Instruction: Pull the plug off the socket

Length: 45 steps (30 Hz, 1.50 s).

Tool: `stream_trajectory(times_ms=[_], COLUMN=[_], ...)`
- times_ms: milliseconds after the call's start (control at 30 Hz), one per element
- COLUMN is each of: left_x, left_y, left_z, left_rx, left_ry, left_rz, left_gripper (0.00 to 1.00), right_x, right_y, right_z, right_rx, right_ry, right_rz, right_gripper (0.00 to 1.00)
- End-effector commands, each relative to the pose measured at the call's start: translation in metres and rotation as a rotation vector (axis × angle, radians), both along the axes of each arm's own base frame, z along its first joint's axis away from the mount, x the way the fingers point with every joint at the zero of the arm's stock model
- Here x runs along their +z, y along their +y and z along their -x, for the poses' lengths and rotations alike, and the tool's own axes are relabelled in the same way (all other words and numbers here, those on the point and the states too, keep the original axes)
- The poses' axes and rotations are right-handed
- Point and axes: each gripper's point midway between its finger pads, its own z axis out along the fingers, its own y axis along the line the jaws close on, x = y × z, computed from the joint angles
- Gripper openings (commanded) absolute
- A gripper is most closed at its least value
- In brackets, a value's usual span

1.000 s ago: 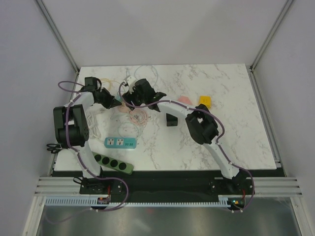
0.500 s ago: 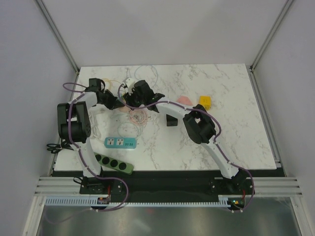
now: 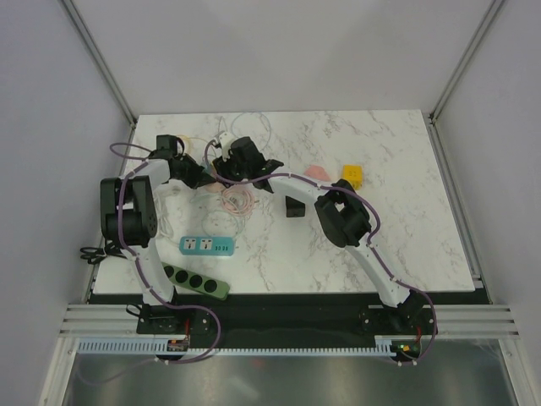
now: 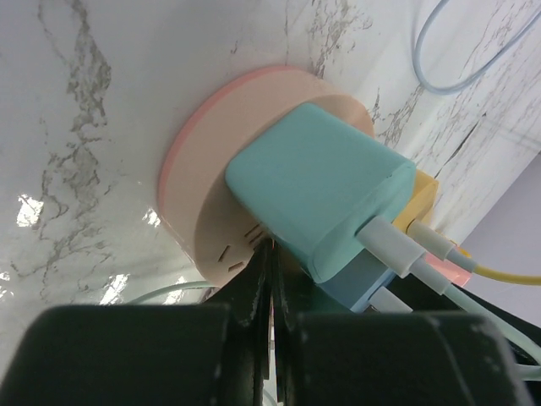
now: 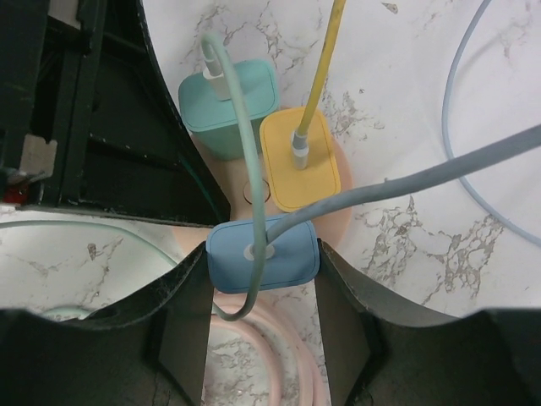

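Tight squeeze at the round pink plastic socket hub (image 5: 336, 222); the right gripper (image 5: 262, 259) hugs both sides of the blue square plug (image 5: 272, 252) with its black fingers, no gap to spare; the yellow square plug (image 5: 300, 159) and teal square plug (image 5: 228, 106) crowd just behind; the left gripper (image 4: 270, 262), jaws pressed together, walls off the hub's left side; a yellow cable (image 5: 325, 68) and a thick grey-blue cable (image 5: 423, 182) arch overhead; a pink cable coil (image 5: 292, 364) clutters the near side; right of the hub the white marble table (image 3: 406, 228) opens up, crossed only by a thin pale-blue cable loop (image 5: 454, 127).
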Motion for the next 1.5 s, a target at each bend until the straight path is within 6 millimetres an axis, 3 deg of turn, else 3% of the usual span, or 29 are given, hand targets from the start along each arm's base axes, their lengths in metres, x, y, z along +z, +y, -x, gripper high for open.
stream_trajectory(times_ms=[0,133,233,433,600,733,900,1033,1233,1267,1467], left_x=[-0.034,-0.034,-0.035,-0.036,-0.039,-0.040,-0.039,-0.039,-0.039,-0.039,-0.039], left_y=[0.001,0.001,0.002,0.002,0.002,0.002,0.002,0.001,-0.001,-0.001,-0.001], left_z=[0.024,0.024,0.025,0.024,0.024,0.025,0.025,0.026,0.026,0.026,0.025], left_rx=[0.016,0.010,0.009,0.009,0.003,-0.002,-0.003,-0.007,-0.013,-0.013,-0.011], left_ry=[0.126,0.137,0.144,0.151,0.159,0.164,0.163,0.166,0.164,0.167,0.164], left_rz=[-0.099,-0.119,-0.125,-0.123,-0.124,-0.124,-0.125,-0.124,-0.116,-0.116,-0.120], left_gripper=[0.02,0.02,0.02,0.02,0.02,0.02,0.02,0.02,0.02,0.02,0.02], right_x=[0.095,0.129,0.138,0.126,0.114,0.119,0.148,0.162,0.143,0.145,0.148], right_y=[0.017,0.019,0.024,0.022,0.016,0.018,0.020,0.015,0.013,0.021,0.023], right_z=[-0.008,-0.010,-0.004,0.009,0.012,0.014,0.011,0.006,0.011,0.023,0.034], right_rx=[-0.066,-0.102,-0.069,-0.090,-0.137,-0.132,-0.120,-0.143,-0.134,-0.104,-0.137], right_ry=[-0.032,0.026,0.039,-0.167,-0.206,-0.131,0.069,0.085,-0.023,-0.066,-0.299], right_rz=[-0.220,-0.317,-0.336,-0.088,0.004,-0.076,-0.322,-0.366,-0.217,-0.185,0.051], right_gripper=[0.00,0.00,0.00,0.00,0.00,0.00,0.00,0.00,0.00,0.00,0.00])
